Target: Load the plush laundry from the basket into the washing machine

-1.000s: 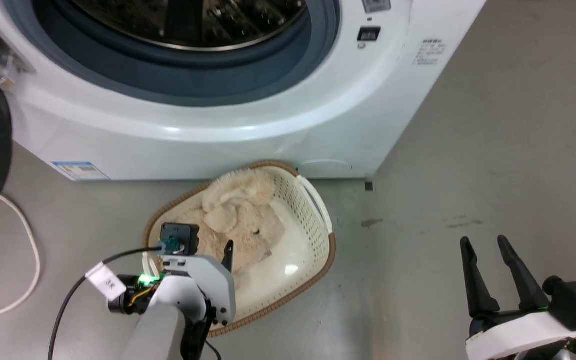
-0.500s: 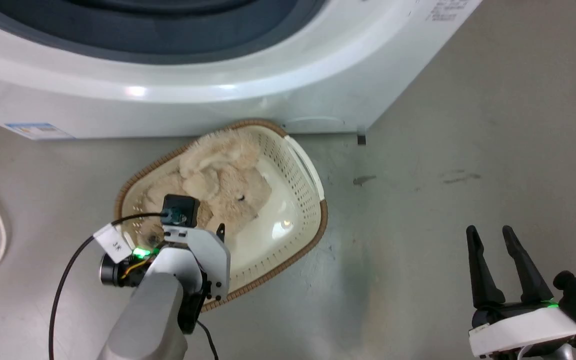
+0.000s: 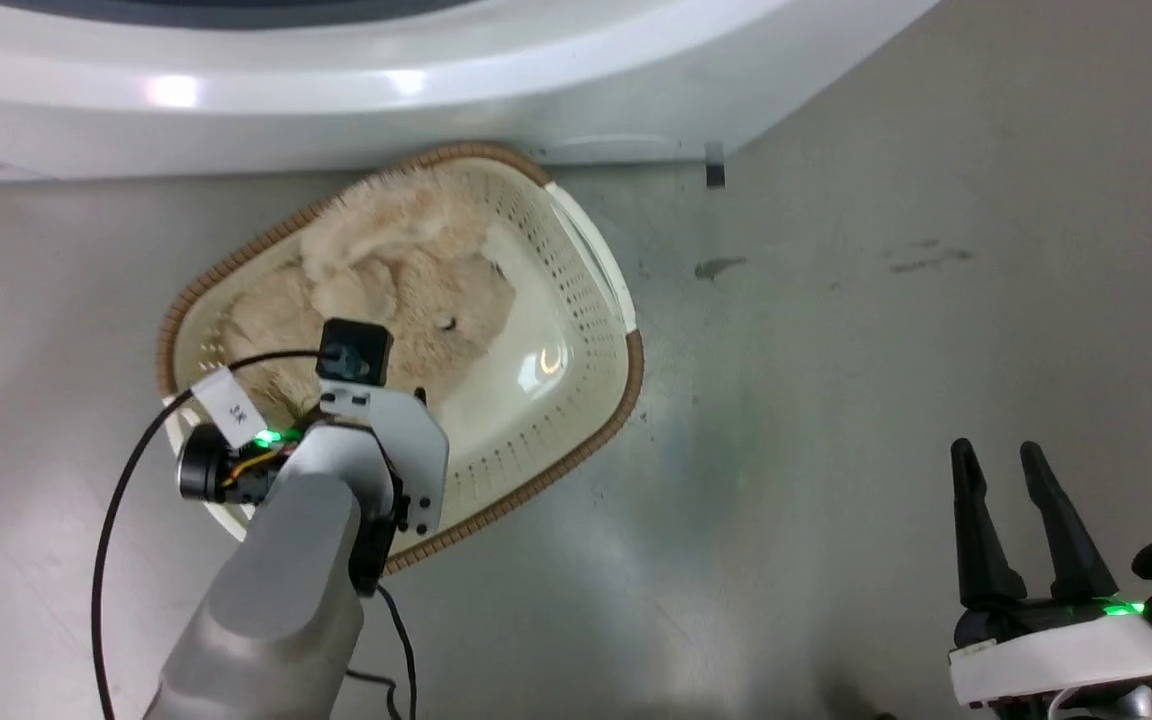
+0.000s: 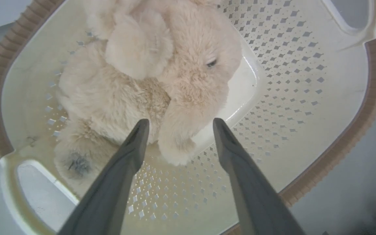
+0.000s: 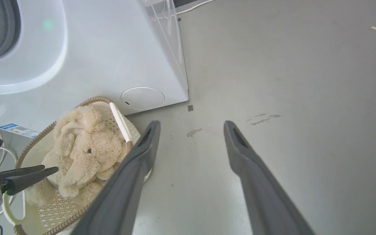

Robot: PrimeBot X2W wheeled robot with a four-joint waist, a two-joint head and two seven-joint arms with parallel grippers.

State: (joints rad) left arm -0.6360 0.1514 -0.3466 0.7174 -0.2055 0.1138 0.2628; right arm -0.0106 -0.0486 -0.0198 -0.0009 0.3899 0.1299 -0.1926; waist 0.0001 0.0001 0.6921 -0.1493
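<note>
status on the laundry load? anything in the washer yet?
Done: nothing loaded. The plush toy lies in the basket on the floor in front of the washing machine.
In hand: the left tool hovers open over the toy inside the basket, with no grip yet. The right tool is open and empty, off to the side over bare floor.
Left: grasp, lift, put it in the drum.

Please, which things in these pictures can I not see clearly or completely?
- Washing machine drum: head view, cut off by the top edge.
- Basket floor: left wrist view, covered by the plush toy.
- Left gripper fingers: head view, mostly hidden behind its own wrist camera.
- Blue sticker on the machine: right wrist view, print too small to read.
</note>
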